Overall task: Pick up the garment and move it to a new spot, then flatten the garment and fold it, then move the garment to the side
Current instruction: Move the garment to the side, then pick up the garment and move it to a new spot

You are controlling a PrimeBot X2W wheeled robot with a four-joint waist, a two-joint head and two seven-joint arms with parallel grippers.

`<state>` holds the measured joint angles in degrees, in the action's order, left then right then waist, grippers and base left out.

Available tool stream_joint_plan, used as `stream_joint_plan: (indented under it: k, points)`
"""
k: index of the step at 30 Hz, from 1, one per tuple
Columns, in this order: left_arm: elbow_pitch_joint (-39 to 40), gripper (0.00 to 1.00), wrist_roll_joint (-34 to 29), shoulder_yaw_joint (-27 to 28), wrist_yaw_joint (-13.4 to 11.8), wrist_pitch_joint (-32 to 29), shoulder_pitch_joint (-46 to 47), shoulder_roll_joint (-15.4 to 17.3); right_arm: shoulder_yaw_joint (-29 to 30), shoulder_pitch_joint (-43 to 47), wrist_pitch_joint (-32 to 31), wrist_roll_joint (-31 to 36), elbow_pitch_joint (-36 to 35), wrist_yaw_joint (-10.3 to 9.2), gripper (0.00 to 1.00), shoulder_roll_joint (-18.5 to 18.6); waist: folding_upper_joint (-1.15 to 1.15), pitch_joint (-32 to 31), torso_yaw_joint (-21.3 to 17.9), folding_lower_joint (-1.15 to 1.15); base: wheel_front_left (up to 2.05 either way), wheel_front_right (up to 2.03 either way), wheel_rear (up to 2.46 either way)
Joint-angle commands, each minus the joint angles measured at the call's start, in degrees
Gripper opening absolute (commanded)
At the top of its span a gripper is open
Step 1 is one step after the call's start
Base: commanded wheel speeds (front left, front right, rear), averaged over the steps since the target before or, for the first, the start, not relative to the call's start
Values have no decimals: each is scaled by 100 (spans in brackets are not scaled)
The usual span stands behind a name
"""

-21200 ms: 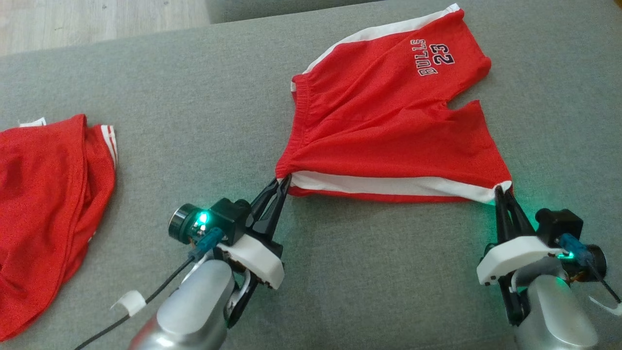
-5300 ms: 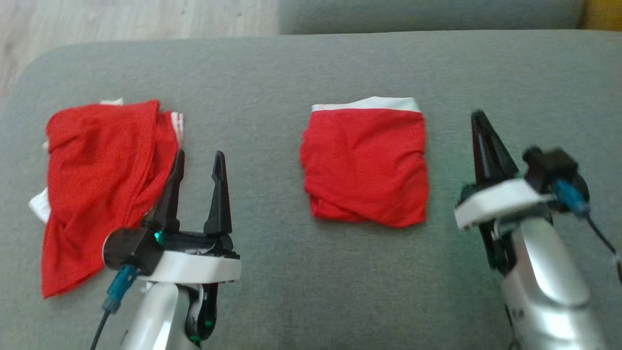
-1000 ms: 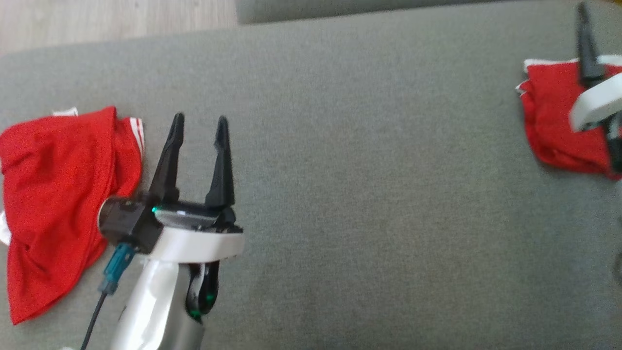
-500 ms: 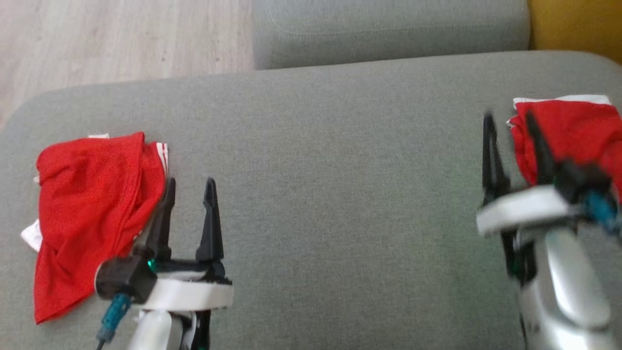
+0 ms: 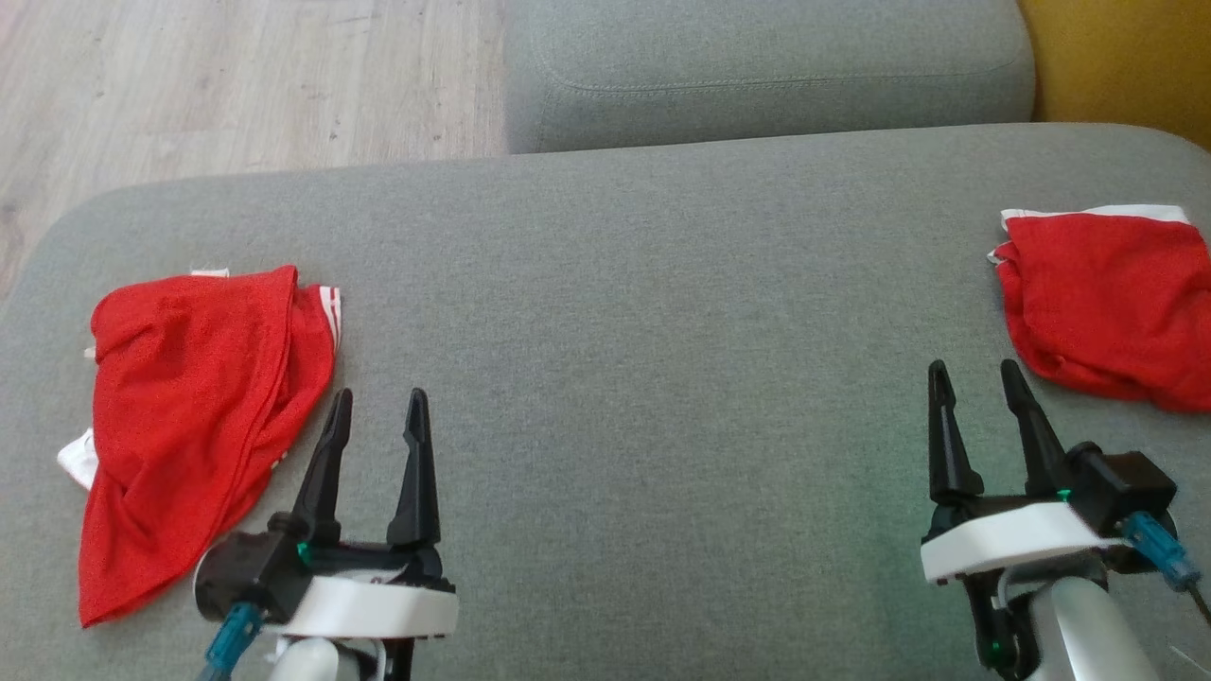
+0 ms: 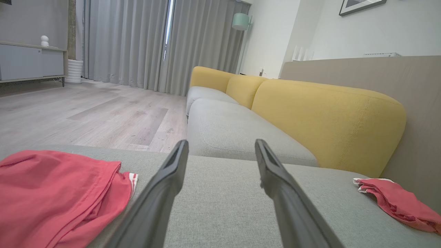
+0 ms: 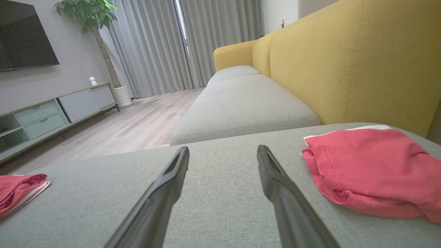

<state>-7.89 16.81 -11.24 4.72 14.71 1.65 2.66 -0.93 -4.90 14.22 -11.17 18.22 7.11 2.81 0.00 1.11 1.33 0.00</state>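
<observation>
The left end effector [image 5: 379,392], at the lower left of the head view, has two long black plastic fingers [image 5: 326,463] that taper from broad bases to narrow tips. They rise from a rounded white plastic collar [image 5: 369,605]. Beside it sits a boxy black camera housing [image 5: 241,572] with a small green indicator light [image 5: 305,551] and a teal cable connector [image 5: 230,636]. The right end effector [image 5: 973,365], at the lower right, is built alike. Its blue plug [image 5: 1159,558] feeds a thin dark cable [image 5: 1200,598], and below it runs a smooth silver metal forearm [image 5: 1088,634]. In both wrist views the fingers look matte dark grey, with flat inner faces.
</observation>
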Motion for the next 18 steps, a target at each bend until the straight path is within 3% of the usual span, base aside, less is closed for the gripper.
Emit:
stream_joint_plan:
  k: [1,18]
  points:
    - [178,100,29,147,17,29,144,21,-150,-125,76,6,-229,37,100,8,0,-3,-5,0,0,0,0]
    - [248,100,44,193,16,29,146,21,-242,-65,77,117,-276,37,100,7,0,-48,-24,0,0,0,0]
